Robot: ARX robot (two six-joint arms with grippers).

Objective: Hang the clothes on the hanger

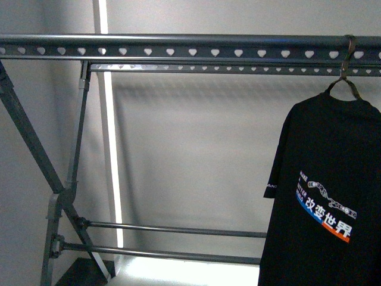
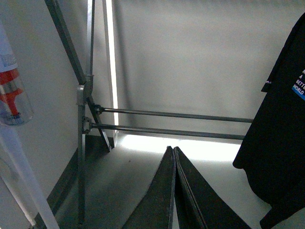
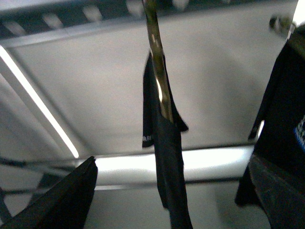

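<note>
The grey metal hanger rack's top rail [image 1: 178,46], punched with heart-shaped holes, runs across the front view. The black T-shirt [image 1: 327,196] with white text and a blue-orange stripe hangs from the rail's right end by a thin metal hook [image 1: 348,59]. My left gripper [image 2: 173,149] is shut and empty, low, with the T-shirt [image 2: 281,129] off to one side. My right gripper [image 3: 174,160] is open; a black T-shirt [image 3: 164,157] on its hook [image 3: 156,57] hangs edge-on in line with the gap between the jaws, further off. Neither gripper shows in the front view.
The rack's crossed legs [image 1: 36,161] stand at the left, with two low horizontal bars [image 1: 178,229] between them. A clear bottle with a red band [image 2: 12,90] shows at the left wrist view's edge. More black cloth with blue print [image 3: 286,109] hangs at the right wrist view's edge.
</note>
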